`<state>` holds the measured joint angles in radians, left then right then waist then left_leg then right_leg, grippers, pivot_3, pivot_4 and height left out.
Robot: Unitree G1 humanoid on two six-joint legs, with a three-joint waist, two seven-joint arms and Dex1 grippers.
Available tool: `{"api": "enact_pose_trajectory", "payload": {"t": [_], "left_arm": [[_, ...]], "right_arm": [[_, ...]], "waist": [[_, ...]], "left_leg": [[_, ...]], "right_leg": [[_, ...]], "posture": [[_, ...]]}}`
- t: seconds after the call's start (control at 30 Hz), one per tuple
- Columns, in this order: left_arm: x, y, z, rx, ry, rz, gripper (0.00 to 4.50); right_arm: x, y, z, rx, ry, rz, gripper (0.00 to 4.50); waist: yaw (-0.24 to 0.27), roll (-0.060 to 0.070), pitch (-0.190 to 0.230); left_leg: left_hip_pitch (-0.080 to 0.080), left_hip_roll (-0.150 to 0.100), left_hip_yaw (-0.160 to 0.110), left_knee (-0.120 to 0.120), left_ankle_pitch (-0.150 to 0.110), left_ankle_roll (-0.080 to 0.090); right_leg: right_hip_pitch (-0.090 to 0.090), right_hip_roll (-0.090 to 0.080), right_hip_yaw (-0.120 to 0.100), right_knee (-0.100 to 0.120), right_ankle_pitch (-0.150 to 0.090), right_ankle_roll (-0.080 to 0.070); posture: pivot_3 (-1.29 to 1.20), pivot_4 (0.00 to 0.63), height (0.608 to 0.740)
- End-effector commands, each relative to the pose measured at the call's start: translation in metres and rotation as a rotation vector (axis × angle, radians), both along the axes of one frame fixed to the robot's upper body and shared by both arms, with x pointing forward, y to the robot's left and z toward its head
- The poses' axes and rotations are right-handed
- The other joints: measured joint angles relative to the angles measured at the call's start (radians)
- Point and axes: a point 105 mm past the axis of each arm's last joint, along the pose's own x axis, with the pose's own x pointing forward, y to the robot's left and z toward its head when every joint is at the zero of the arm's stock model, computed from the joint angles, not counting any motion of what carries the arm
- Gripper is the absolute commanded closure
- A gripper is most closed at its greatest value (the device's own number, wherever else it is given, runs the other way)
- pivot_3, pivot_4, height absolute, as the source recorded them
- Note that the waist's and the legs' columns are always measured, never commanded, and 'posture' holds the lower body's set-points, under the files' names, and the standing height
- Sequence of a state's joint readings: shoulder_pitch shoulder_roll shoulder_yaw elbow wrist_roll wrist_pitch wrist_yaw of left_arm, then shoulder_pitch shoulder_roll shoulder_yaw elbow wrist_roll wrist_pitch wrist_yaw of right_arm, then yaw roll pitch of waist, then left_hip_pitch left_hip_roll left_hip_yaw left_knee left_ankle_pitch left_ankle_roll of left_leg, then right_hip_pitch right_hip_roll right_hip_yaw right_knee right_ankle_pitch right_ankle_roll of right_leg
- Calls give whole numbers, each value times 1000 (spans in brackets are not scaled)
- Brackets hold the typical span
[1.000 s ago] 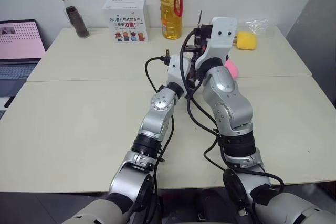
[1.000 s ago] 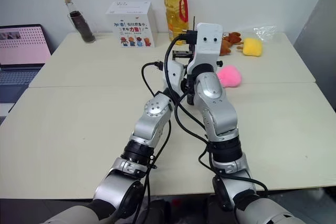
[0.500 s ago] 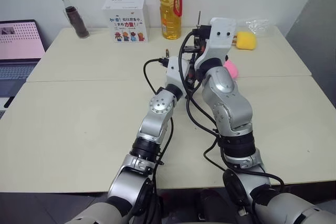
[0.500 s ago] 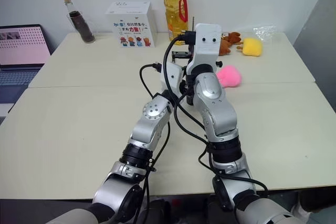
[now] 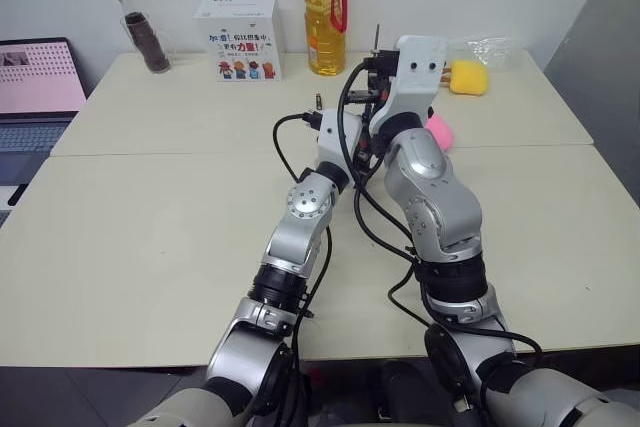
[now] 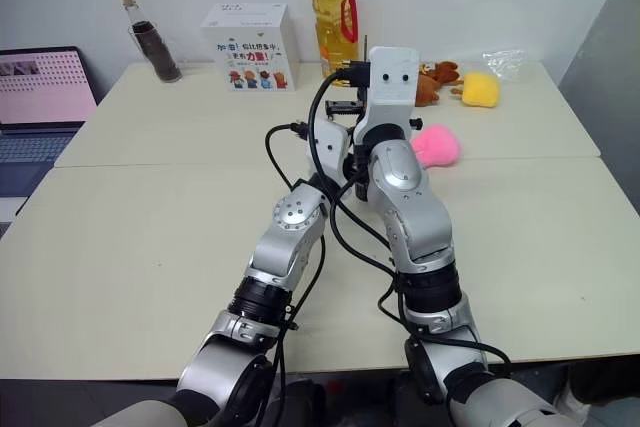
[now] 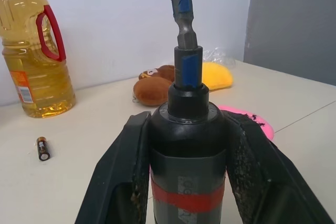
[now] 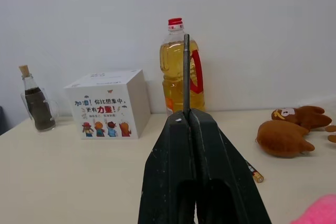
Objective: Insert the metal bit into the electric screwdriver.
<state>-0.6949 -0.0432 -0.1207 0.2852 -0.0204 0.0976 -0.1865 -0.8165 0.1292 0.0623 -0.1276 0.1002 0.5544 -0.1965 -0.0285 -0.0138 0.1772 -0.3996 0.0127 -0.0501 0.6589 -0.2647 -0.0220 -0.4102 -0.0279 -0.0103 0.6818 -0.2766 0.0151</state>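
**Both tools clenched above the worktop: screwdriver in the left, thin bit in the right**

Above the middle of the worktop (image 5: 150, 197), both arms are raised with their tools brought close together. The left tool (image 7: 186, 129) is clenched on the electric screwdriver (image 7: 187, 150), whose black and dark grey body with its red band is gripped between the two black fingers (image 7: 123, 171) and is held roughly upright. A short grey and blue hex bit (image 7: 181, 14) is seen standing out of the screwdriver's dark tip. The right tool (image 8: 188, 116) is clenched on the metal bit (image 8: 186, 72), a very thin straight grey rod that rises from between the closed fingertips and is held clear of the screwdriver, a little above and beside it in the head views.

Behind the tools, a bottle of yellow oil (image 5: 325, 12) with a red handle is set at the far edge of the worktop, with a white printed box (image 5: 240, 37) to its left and a corked glass bottle of dark contents (image 5: 143, 32) further left. A small battery (image 7: 43, 148) is seen lying on the worktop near the oil bottle. To the right, a brown plush toy (image 8: 286, 132), a yellow plush toy (image 5: 468, 77) and a pink plush toy (image 6: 437, 145) are laid out, with a clear plastic bag (image 6: 503, 60) behind them. At the far left, a laptop (image 5: 35, 82) with a pink screen is placed.
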Motion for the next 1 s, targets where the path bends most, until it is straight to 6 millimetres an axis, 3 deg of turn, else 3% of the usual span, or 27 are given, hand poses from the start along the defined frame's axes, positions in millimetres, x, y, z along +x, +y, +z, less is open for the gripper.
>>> {"api": "enact_pose_trajectory", "payload": {"t": [0.03,1.0], "left_arm": [[-2,2,1,0,-7,15,2850],[-15,-2,-23,-31,86,67,2850]], "right_arm": [[-6,2,3,20,-13,9,4492],[-10,-2,-7,-75,39,26,4492]], "waist": [[0,0,0],[1,0,-3]], "left_leg": [[0,0,0,0,0,0],[2,0,-1,0,0,0]], "right_leg": [[0,0,0,0,0,0],[2,0,0,0,0,0]], "posture": [[0,150,740],[0,150,740]]}}
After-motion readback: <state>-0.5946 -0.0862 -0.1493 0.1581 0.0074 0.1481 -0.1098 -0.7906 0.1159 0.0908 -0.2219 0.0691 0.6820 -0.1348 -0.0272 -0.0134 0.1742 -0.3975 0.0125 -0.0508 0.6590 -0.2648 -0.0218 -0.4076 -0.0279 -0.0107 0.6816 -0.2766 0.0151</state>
